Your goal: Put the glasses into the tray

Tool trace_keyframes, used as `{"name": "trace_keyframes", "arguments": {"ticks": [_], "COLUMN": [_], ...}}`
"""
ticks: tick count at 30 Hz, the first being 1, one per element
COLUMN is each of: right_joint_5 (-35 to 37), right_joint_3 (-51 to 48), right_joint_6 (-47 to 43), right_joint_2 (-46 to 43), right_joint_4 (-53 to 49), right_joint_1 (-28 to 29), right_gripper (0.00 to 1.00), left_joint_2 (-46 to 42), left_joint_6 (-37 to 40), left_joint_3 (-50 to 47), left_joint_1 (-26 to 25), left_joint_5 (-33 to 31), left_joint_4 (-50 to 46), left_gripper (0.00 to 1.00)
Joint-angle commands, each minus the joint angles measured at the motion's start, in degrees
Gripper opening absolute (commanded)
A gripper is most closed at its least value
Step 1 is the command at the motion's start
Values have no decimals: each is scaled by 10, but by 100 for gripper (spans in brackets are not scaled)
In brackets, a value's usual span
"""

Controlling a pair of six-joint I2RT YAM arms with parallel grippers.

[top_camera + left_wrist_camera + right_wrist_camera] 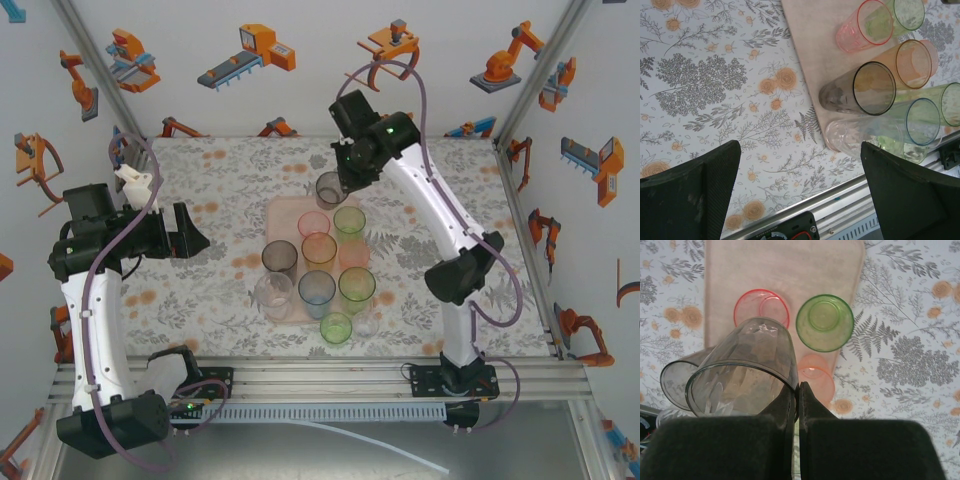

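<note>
- walls (300, 60): white, printed with orange robot-arm drawings.
- table (215, 285): floral top. There is a wide bare stretch left of the tray and another to its right, with a narrower bare strip along the far edge.
- tray (285, 222): pink-beige, mid-table, long side running away from the arms. The far end is bare and the rest is crowded with glasses.
- right arm (440, 215): reaches in over the tray's far end.
- left arm (95, 290): off to the left, over bare tabletop.
- left gripper (198, 232): fingers spread wide with nothing between them. In the left wrist view there is floral top under the gap and the tray edge off to the right.
- right gripper (342, 178): clamped on the wall of the grey glass (329, 189) at its rim.
- grey glass: tilted, mouth toward the wrist camera, over the tray's bare far end, just beside the pink glass (313, 223). Can't tell if it touches the tray.
- upright on the tray:
  - far row: pink glass, green glass (349, 220)
  - next row: orange glass (319, 247)
  - nearer rows: dark glass (280, 256), blue glass (316, 287)
  - near-left corner: clear glass (272, 294)
- near green glass (336, 327): at the tray's near edge. Can't tell if it is on the tray or off it.
</note>
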Motion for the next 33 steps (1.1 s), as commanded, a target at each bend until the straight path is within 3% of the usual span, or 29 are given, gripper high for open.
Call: {"name": "trace_keyframes", "arguments": {"ticks": [1, 33], "right_joint_5": [-6, -65], "right_joint_3": [44, 83], "right_joint_6": [-7, 15], "right_joint_2": [21, 155], "right_joint_4": [-15, 79], "right_joint_1": [15, 90], "right_gripper": [1, 2], "left_joint_2": [-9, -15], "left_joint_6": [-6, -10], "left_joint_3": [-3, -16], "left_joint_1": [6, 13], "left_joint_5": [17, 23], "left_joint_4": [9, 18], "left_gripper": [97, 97]}}
